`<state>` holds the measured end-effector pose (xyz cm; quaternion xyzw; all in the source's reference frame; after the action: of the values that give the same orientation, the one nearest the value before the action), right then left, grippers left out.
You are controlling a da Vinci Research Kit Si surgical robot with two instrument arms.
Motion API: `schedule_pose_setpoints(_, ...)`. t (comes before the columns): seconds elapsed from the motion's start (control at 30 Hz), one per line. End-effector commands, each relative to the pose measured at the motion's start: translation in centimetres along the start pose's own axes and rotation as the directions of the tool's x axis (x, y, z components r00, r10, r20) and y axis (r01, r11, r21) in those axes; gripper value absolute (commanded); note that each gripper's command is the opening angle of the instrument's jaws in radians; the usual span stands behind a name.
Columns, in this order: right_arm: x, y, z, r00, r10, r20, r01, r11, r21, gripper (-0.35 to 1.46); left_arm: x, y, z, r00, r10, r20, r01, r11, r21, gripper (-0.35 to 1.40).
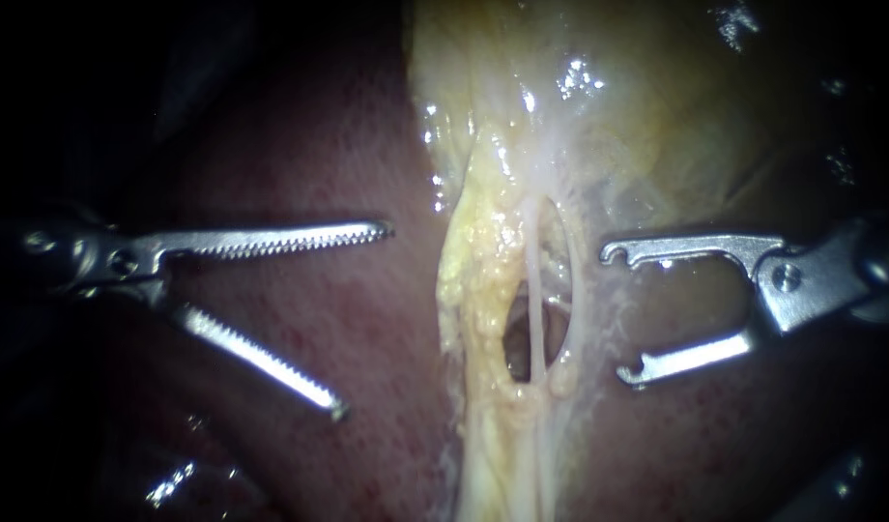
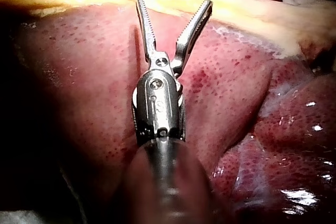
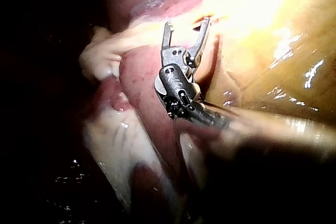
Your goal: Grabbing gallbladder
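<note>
The gallbladder (image 1: 618,116) is pale yellow, glistening tissue at the top centre and right of the endoscope view. Below it a fatty yellow band (image 1: 469,280) narrows, and two thin pale tubes (image 1: 535,290) cross a dark window in it. My left instrument (image 1: 362,319) holds its long serrated jaws wide open over the liver (image 1: 300,145), left of the band and touching nothing. My right instrument (image 1: 618,314), with hooked tips, is open just right of the tubes, gripping nothing. The wrist views show the same open jaws of the left instrument (image 2: 175,1) and the right instrument (image 3: 187,23), each short of the yellow tissue (image 2: 252,14).
Dark red liver (image 2: 79,77) lies under and around both instruments. Wet folded liver lobes (image 2: 294,145) lie beside the left shaft. In the right wrist view pale tissue (image 3: 121,140) lies beside the right instrument's shaft. The edges of the endoscope view are dark.
</note>
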<state>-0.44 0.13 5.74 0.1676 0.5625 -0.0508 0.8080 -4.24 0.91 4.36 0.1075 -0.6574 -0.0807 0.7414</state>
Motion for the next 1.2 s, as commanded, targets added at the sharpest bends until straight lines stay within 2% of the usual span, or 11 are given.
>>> schedule_pose_setpoints(0.03, 0.0, 0.0, 0.0, 1.0, 0.0, 0.0, 0.0, 1.0, 0.0, 0.6, 0.0, 0.0, 0.0, 1.0, 0.0, 0.0, 0.0, 1.0, 0.0, 0.91)
schedule_pose_setpoints(0.23, 0.0, -0.01, -0.02, 1.0, 0.0, 0.0, 0.0, 1.0, 0.001, 0.6, -0.11, 0.07, -0.04, 1.0, -0.008, 0.0, 0.008, 1.0, -0.012, 0.89)
schedule_pose_setpoints(0.37, 0.0, 0.0, -0.01, 1.0, 0.0, 0.0, 0.0, 1.0, 0.0, 0.6, -0.23, 0.11, -0.04, 0.9924, -0.122, -0.013, 0.121, 0.989, -0.081, 0.81)
schedule_pose_setpoints(0.4, 0.0, 0.0, -0.01, 1.0, 0.0, 0.0, 0.0, 1.0, 0.0, 0.6, -0.26, 0.12, -0.03, 0.9877, -0.155, -0.023, 0.152, 0.983, -0.099, 0.79)
schedule_pose_setpoints(0.47, 0.0, 0.0, -0.01, 1.0, 0.0, 0.0, 0.0, 1.0, 0.0, 0.6, -0.29, 0.13, 0.0, 0.9811, -0.189, -0.043, 0.182, 0.974, -0.132, 0.74)
schedule_pose_setpoints(0.57, 0.0, 0.0, -0.01, 1.0, -0.006, 0.0, 0.006, 1.0, 0.0, 0.6, -0.29, 0.15, 0.06, 0.9621, -0.262, -0.078, 0.245, 0.953, -0.178, 0.67)
schedule_pose_setpoints(0.67, 0.0, 0.0, -0.01, 1.0, -0.006, 0.0, 0.006, 1.0, 0.0, 0.6, -0.27, 0.16, 0.12, 0.9496, -0.302, -0.085, 0.278, 0.936, -0.216, 0.54)
schedule_pose_setpoints(0.73, 0.0, 0.0, -0.01, 1.0, -0.006, 0.0, 0.006, 1.0, 0.0, 0.6, -0.26, 0.17, 0.16, 0.9372, -0.339, -0.084, 0.312, 0.921, -0.235, 0.46)
schedule_pose_setpoints(0.83, -0.01, 0.01, -0.01, 1.0, -0.006, 0.0, 0.006, 1.0, 0.0, 0.6, -0.24, 0.19, 0.23, 0.9263, -0.366, -0.091, 0.334, 0.909, -0.25, 0.39)
schedule_pose_setpoints(1.0, -0.01, 0.0, -0.01, 1.0, 0.0, 0.0, 0.0, 1.0, 0.0, 0.6, -0.21, 0.25, 0.35, 0.9154, -0.391, -0.095, 0.356, 0.896, -0.265, 0.31)
schedule_pose_setpoints(1.2, -0.01, 0.0, -0.01, 1.0, 0.0, 0.0, 0.0, 1.0, 0.0, 0.6, -0.17, 0.37, 0.48, 0.9132, -0.395, -0.099, 0.356, 0.891, -0.281, 0.29)
